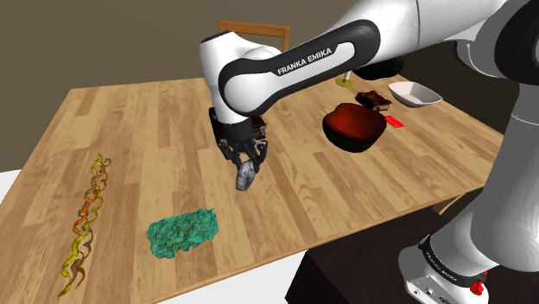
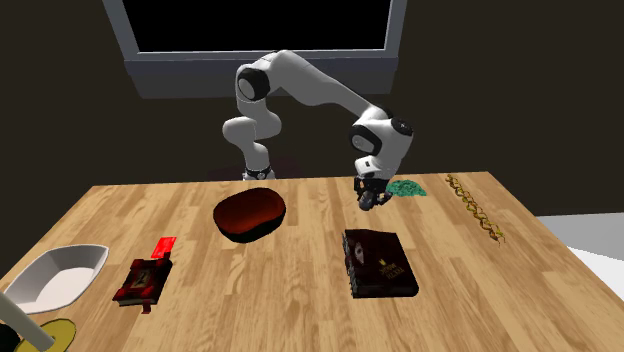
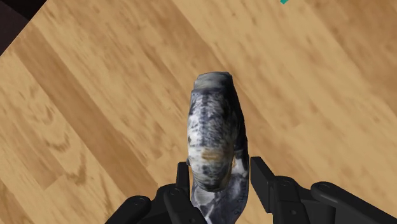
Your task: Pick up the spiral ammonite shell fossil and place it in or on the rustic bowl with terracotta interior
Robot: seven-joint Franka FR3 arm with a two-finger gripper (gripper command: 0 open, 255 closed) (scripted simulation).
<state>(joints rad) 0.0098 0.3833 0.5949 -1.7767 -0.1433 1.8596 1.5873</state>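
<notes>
Over the wooden table (image 1: 129,121), the gripper (image 3: 220,167) clasps the mottled grey ammonite fossil (image 3: 213,121).

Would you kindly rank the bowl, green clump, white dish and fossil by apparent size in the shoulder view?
1. bowl and green clump: look alike, clump nearer the camera, so unranked
2. white dish
3. fossil

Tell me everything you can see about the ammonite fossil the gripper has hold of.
The ammonite fossil is a flattish disc seen edge-on, mottled grey and white like stone, with a small tan patch. It stands on edge, clasped on both flat sides by the black gripper, hanging below it over the wooden table. Whether it clears the tabletop is unclear.
</notes>
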